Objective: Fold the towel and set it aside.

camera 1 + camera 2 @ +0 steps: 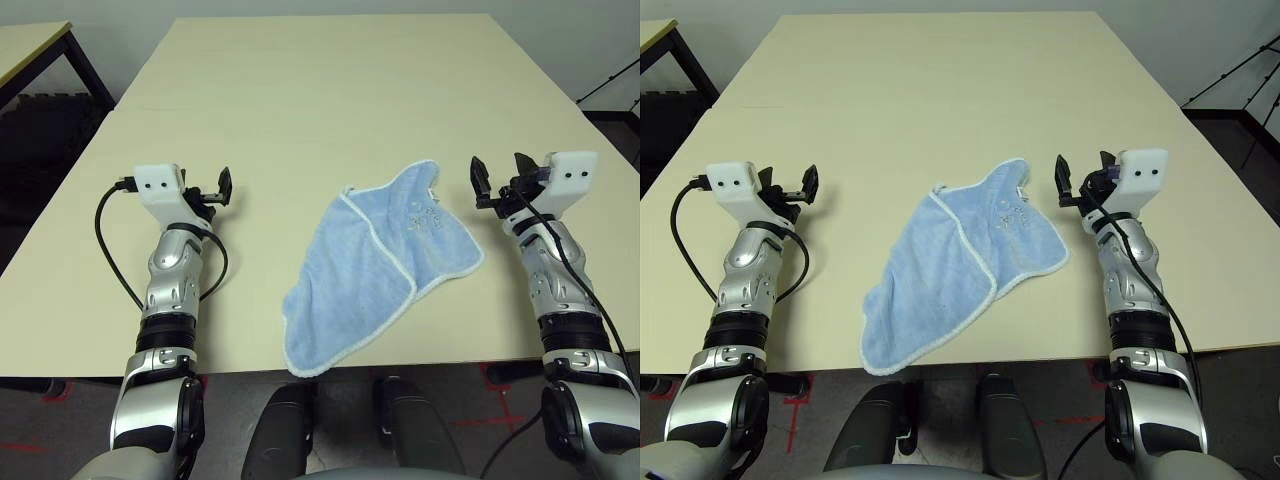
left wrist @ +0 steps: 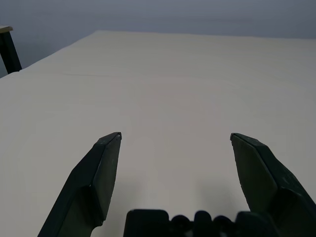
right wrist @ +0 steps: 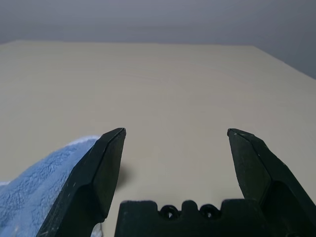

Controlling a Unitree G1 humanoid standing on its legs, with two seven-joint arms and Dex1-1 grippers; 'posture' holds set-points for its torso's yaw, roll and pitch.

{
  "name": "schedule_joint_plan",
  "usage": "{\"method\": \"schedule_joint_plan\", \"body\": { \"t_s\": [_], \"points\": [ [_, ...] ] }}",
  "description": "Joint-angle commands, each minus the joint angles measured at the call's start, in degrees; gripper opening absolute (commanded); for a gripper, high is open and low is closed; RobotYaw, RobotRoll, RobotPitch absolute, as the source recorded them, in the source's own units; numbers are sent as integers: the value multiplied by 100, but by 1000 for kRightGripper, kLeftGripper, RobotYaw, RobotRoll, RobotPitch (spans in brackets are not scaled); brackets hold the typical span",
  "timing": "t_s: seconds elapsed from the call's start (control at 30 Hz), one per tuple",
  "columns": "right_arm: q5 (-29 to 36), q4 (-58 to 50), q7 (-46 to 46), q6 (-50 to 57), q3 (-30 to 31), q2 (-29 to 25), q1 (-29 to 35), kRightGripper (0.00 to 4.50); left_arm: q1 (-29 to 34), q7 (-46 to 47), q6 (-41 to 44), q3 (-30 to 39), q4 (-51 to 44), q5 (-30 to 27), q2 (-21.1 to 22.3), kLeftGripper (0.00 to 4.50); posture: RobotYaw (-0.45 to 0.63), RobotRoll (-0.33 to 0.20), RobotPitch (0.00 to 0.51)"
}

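Clearly unfolded, the towel (image 1: 380, 265) lay rumpled at lower centre of the counter (image 1: 320, 90), flanked by left pincer (image 1: 219, 190) and right pincer (image 1: 497, 180), both spread and empty, poised for corner grabs.

Towel (image 1: 375, 265): light blue terry, whitish hem, faint pale embroidery near 1 o'clock corner. Bench (image 1: 320, 100): plain pale beige. Left claw (image 1: 222, 187), right claw (image 1: 497, 180): black fingers, white wrist housings, silver forearms.
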Motion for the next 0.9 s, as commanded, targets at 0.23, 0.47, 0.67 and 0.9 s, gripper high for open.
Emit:
{"method": "schedule_joint_plan", "body": {
  "t_s": [0.23, 0.47, 0.67, 0.9],
  "points": [
    [25, -595, -141, 326, 22, 137, 252, 4467, 34, -270, -53, 24, 116, -16, 151, 4500, 15, 0, 118],
    [-59, -888, -311, 509, 118, 289, 332, 4467, -170, -719, -22, 69, 449, -116, 442, 4500, 25, 0, 123],
    [-16, -782, -172, 543, 123, 234, 302, 4467, -539, -878, -205, 15, 1009, -23, 619, 4500, 40, 0, 115],
    [116, -378, 242, 444, -55, -147, 177, 4467, -729, -1622, -179, -155, 1125, -154, 633, 4500, 48, 0, 113]
  ]
}}
